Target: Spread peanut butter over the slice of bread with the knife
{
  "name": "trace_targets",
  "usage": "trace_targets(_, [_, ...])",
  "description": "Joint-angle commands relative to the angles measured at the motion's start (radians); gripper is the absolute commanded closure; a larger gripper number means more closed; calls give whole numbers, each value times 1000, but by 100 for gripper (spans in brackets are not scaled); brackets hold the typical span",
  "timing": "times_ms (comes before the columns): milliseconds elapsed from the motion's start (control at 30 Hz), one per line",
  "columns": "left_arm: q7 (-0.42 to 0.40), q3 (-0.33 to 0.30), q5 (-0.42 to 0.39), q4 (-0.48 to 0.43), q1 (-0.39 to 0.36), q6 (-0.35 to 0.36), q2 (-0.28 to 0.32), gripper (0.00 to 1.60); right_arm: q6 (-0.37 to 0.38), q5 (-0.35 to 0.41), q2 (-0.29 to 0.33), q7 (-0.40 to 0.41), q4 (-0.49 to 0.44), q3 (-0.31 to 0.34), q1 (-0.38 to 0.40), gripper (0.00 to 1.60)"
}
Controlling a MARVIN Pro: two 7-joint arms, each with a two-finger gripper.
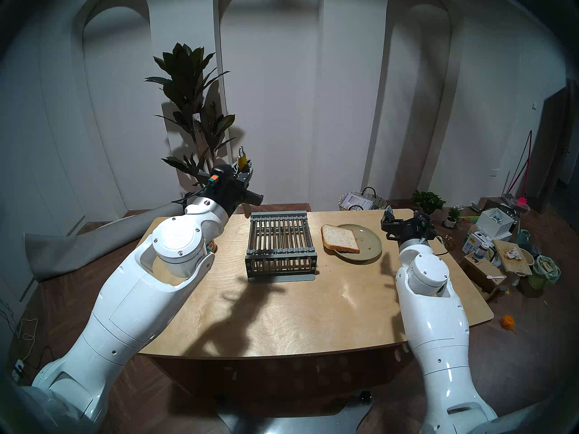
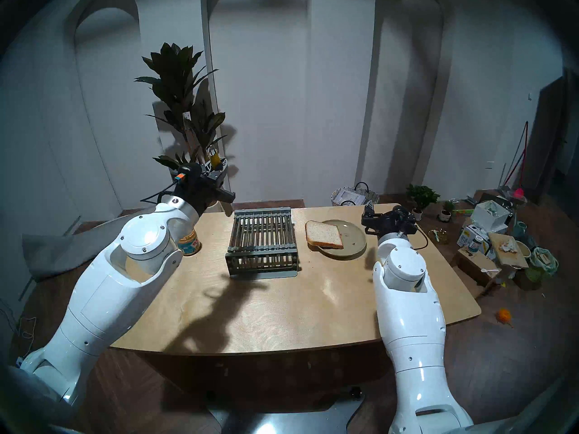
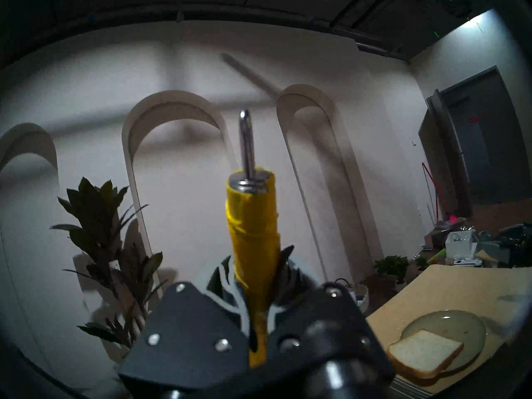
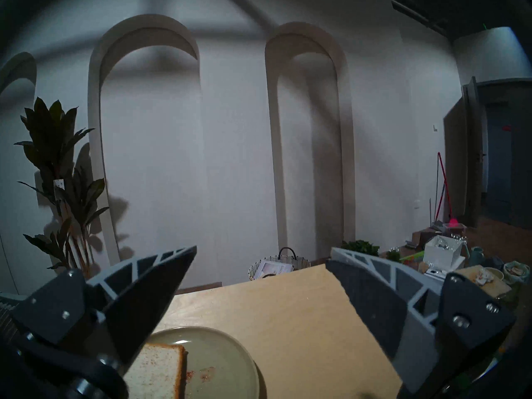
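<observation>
Left hand (image 3: 259,312) clenched on knife (image 3: 252,231), blade hidden; right hand (image 4: 260,277) released; jar (image 2: 189,243) half-hidden

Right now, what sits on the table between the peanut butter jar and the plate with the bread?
The grey slatted rack stands between the peanut butter jar and the plate holding the bread. Both head views show it.

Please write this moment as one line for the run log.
left hand: shut on knife, raised | right hand: open, empty | bread: on plate, bare
</observation>
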Motion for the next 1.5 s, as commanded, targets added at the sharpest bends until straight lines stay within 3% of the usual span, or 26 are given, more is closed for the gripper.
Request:
trace_targets(0, [2,-3,-62,-18,-51,34,-69,160,120,73,68,72,-25,55,62,0])
trace_targets(133, [-8,15,-79,-15,-78,62,-93,160,206,107,106,132,-30,77,65,0])
trace_targets(433, [-37,78,-105,41,-165,109,-166,160,313,151,162,208,-12,138,54,0])
trace_targets(800, [-45,99,-91,93,-240,127,-246,160,346,180,183,245,64,184,66,0])
trace_targets(1100, [-41,119,-115,228,-308,135,-341,160,387,261,162,302,194,215,134,0])
trace_targets(1467, [-39,146,-145,352,-365,135,-425,160,390,288,139,318,280,208,176,0])
